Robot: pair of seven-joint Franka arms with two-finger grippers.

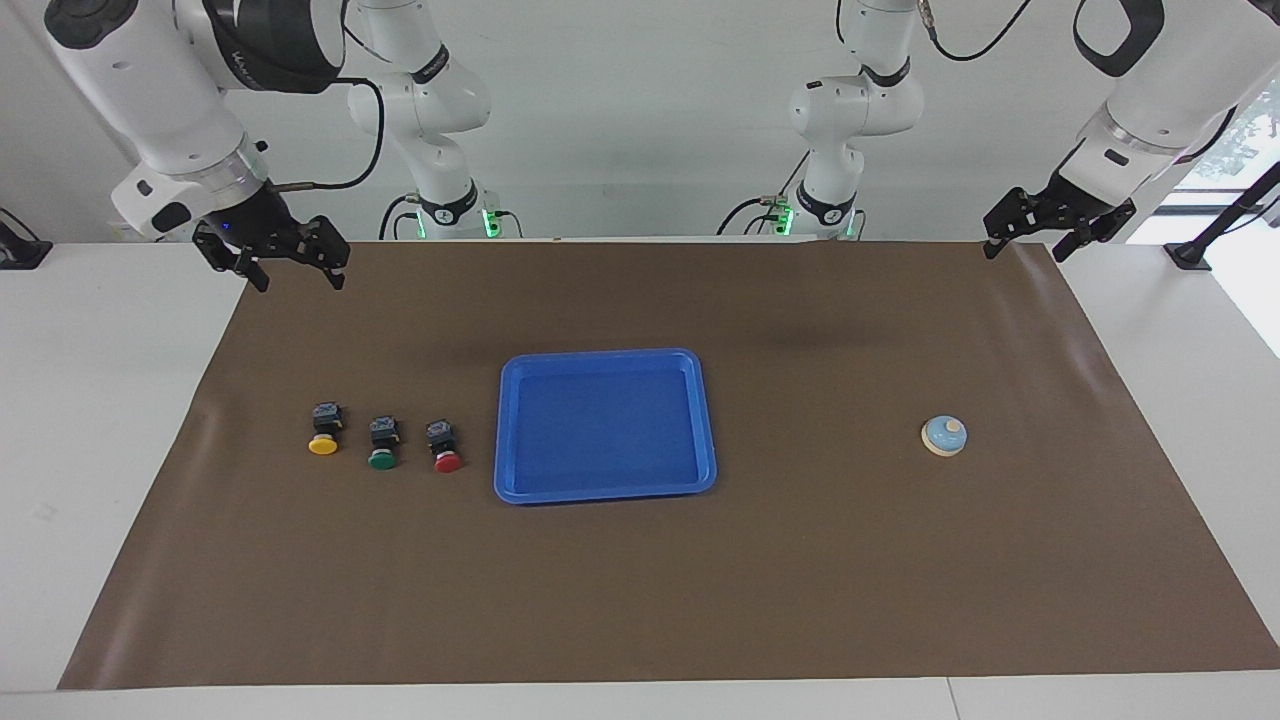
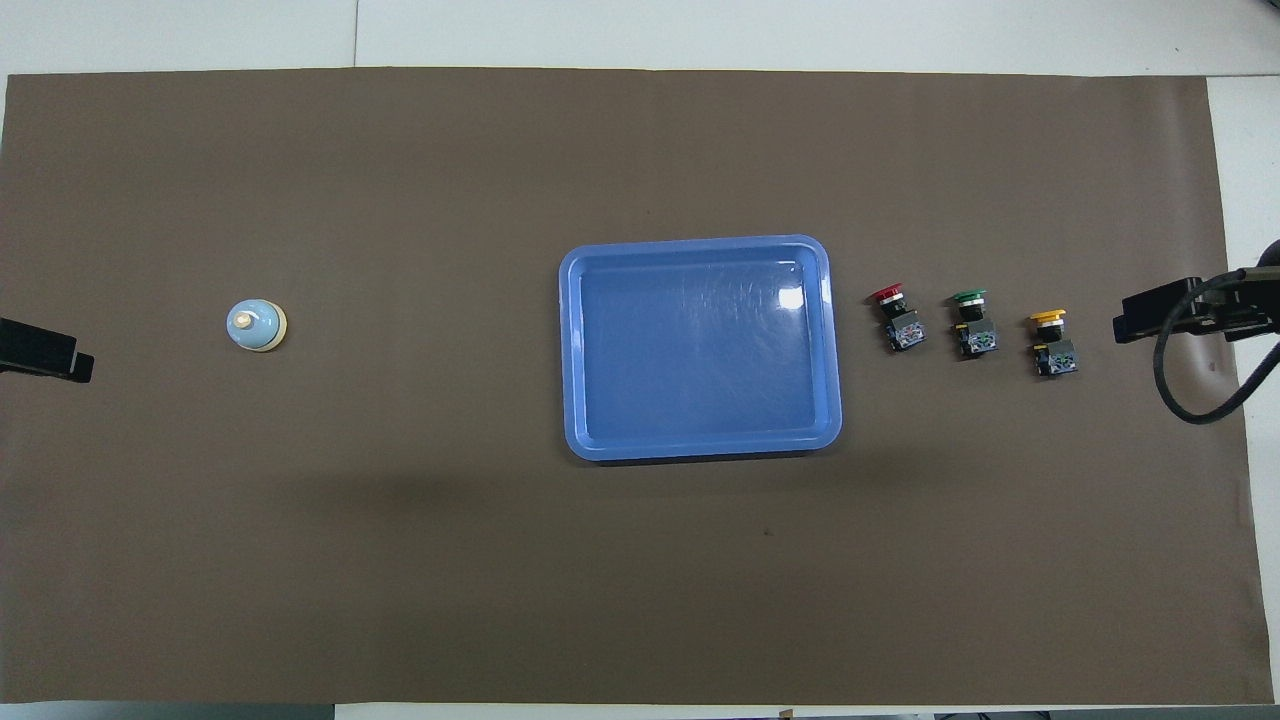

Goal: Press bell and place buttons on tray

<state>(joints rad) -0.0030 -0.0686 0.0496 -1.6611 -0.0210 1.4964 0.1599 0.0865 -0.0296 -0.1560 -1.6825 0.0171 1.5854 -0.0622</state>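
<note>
The blue tray (image 1: 605, 491) (image 2: 700, 243) lies empty in the middle of the brown mat. Three buttons lie in a row beside it toward the right arm's end, caps pointing away from the robots: red (image 1: 446, 446) (image 2: 897, 318) closest to the tray, then green (image 1: 382, 443) (image 2: 972, 323), then yellow (image 1: 323, 430) (image 2: 1052, 343). The light-blue bell (image 1: 944, 436) (image 2: 256, 326) stands alone toward the left arm's end. My right gripper (image 1: 300, 280) (image 2: 1180, 310) hangs open over the middle of the mat's short edge, holding nothing. My left gripper (image 1: 1028, 248) (image 2: 45, 350) waits open over the middle of the mat's other short edge, also holding nothing.
A brown mat (image 1: 640, 600) (image 2: 400, 560) covers most of the white table (image 1: 100, 400). A black cable (image 2: 1200, 400) loops down from the right wrist. Both arm bases (image 1: 830, 215) stand at the table's edge.
</note>
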